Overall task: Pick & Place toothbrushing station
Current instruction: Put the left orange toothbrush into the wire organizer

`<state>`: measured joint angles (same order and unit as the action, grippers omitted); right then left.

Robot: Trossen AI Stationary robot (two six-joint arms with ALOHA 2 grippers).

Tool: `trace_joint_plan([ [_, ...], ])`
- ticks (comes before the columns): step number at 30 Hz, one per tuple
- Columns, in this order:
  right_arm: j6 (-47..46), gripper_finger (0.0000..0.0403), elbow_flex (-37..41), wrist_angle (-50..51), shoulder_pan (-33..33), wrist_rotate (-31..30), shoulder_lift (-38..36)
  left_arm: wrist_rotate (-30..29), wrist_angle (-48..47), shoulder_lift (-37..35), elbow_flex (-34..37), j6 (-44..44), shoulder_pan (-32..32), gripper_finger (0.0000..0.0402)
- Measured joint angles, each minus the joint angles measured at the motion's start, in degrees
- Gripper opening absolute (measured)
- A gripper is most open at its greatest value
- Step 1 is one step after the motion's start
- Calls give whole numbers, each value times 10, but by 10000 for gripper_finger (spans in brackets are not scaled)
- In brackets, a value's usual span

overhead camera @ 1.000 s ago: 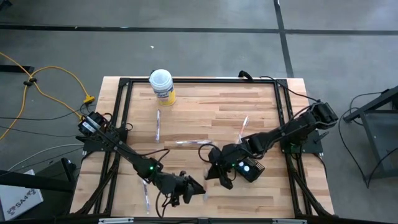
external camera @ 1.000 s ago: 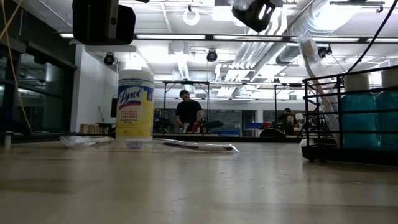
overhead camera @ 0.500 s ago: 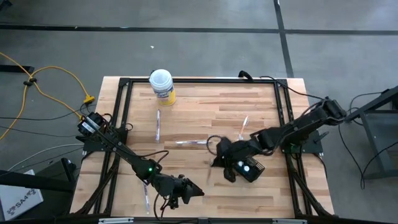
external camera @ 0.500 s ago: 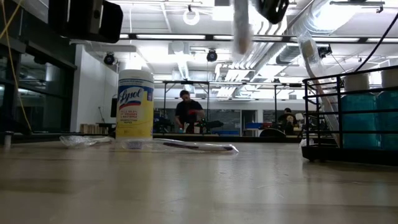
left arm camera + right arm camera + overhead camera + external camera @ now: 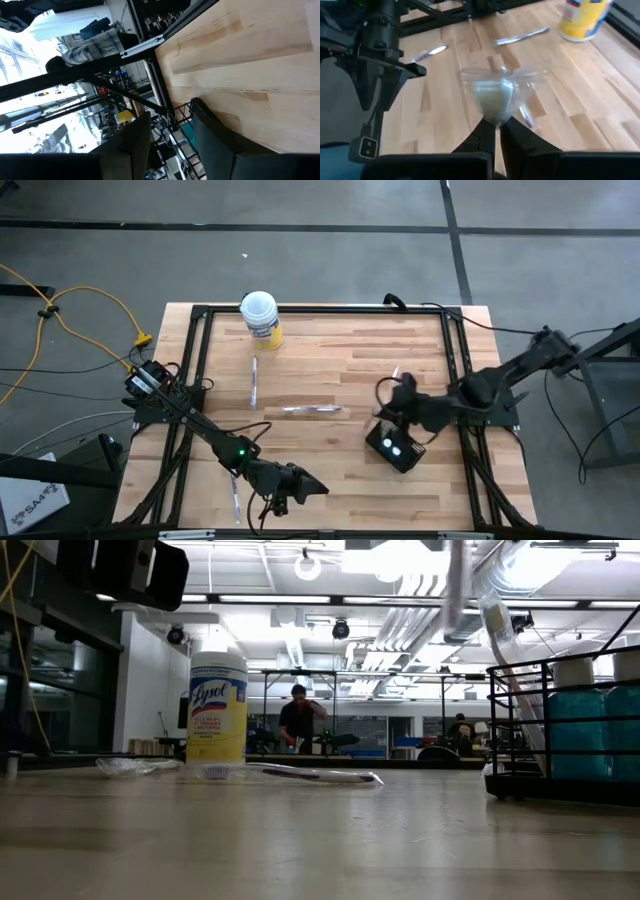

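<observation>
Toothbrushing station [image 5: 393, 448] – a small black block with two pale round spots on its top – lies on the wooden counter [image 5: 330, 360] in the high view. It is just beside the right gripper [image 5: 388, 408], on the side toward the front edge of the counter, and well apart from the left gripper [image 5: 310, 488], which waits low over the front of the counter. A white-lidded canister [image 5: 260, 317] stands far from both grippers, by the back rail.

In the low view the yellow-labelled canister [image 5: 217, 708] stands upright, with a wrapped toothbrush [image 5: 310, 775] lying beside it and a wire basket [image 5: 560, 730] to the other side. A person [image 5: 300, 720] shows in the room behind. The station I cannot find here.

In the left wrist view the left gripper [image 5: 167, 135] has its fingers [image 5: 130, 145] spread, with nothing between them.

In the right wrist view the right gripper [image 5: 497, 125] is pressed together on a clear plastic wrapper [image 5: 495, 92] – it hangs above the counter, with something white inside.
</observation>
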<state>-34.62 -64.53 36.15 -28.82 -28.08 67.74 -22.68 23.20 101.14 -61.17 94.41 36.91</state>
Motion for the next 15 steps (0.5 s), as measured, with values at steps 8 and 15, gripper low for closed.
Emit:
trace_joint_plan([
  [8, -83, 4, 0, 127, -32, -49, -19, 0, 0, 0, 0, -4, -10, 142],
  [15, -91, 3, 0, 148, -35, -54, -19, -1, 4, 0, 0, -19, -16, 142],
])
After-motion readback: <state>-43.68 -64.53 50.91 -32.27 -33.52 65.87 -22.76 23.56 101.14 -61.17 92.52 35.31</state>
